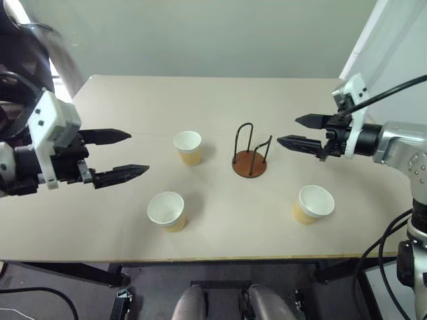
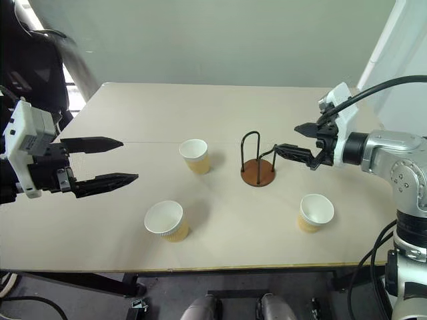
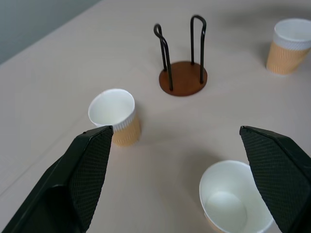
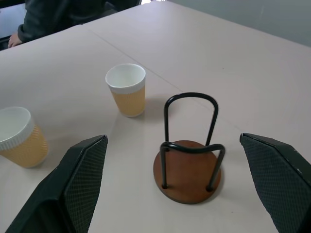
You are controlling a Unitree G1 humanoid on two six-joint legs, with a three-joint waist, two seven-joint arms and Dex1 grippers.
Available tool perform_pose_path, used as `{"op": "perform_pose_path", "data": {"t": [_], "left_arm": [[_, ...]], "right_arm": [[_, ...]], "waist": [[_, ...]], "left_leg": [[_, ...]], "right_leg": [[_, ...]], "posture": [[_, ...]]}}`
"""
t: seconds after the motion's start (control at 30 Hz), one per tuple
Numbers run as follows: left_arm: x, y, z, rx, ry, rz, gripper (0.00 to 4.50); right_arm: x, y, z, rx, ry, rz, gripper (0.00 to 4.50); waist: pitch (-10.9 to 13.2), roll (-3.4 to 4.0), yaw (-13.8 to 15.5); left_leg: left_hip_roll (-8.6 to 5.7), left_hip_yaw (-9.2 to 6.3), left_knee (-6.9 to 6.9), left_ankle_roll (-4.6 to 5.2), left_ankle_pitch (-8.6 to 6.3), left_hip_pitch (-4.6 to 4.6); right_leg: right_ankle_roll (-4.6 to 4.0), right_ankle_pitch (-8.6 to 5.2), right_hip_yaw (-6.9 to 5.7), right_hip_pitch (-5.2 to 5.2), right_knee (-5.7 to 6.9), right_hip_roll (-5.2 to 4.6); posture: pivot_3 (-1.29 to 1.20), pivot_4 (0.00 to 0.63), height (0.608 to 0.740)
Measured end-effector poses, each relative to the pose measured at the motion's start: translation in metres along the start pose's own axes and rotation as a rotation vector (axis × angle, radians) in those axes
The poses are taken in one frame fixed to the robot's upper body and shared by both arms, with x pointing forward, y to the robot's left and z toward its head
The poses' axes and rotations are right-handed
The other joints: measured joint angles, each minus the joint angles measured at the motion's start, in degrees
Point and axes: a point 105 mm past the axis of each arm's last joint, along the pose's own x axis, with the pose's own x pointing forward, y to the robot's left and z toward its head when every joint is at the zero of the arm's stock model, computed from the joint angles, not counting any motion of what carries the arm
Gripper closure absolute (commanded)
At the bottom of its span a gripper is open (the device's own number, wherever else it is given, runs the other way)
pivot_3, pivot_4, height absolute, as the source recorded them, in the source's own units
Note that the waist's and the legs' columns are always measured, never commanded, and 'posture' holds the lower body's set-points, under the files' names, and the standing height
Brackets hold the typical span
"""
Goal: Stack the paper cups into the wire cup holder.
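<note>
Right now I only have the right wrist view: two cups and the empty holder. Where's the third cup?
Observer: The third paper cup stands upright near the front edge of the table, on the right gripper's side of the wire cup holder.
Operator: And the left gripper?
Observer: The left gripper hovers open above the table, holding nothing, nearest the front-left cup.
Operator: Anything inside that cup?
Observer: No, the left wrist view shows it empty.

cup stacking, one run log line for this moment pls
stage: start | paper cups: upright, apart | wire cup holder: empty | left gripper: open | right gripper: open
</note>
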Motion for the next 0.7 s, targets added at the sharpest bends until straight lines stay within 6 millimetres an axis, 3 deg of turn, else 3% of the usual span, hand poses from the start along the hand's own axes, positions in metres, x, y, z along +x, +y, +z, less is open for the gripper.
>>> {"op": "perform_pose_path", "data": {"t": [0.13, 0.7], "left_arm": [[0.004, -0.001, -0.001, -0.011, -0.015, -0.012, 0.04], [0.011, 0.005, 0.003, 0.007, -0.047, -0.011, 0.04]], "right_arm": [[0.0, 0.004, -0.005, 0.011, 0.037, -0.029, 0.0], [0.008, 0.04, -0.053, 0.197, 0.238, 0.003, 0.0]], "waist": [[-0.01, -0.01, 0.0], [-0.01, -0.02, 0.01]], "left_leg": [[0.0, 0.01, 0.0, -0.03, -0.06, -0.04], [-0.01, 0.01, 0.02, -0.01, -0.15, -0.08]], "right_leg": [[0.43, 0.17, 0.0, -0.02, -0.04, 0.0], [0.56, 0.09, 0.0, -0.05, -0.03, 0.01]], "posture": [[0.0, 0.15, 0.74], [0.0, 0.15, 0.74]]}}
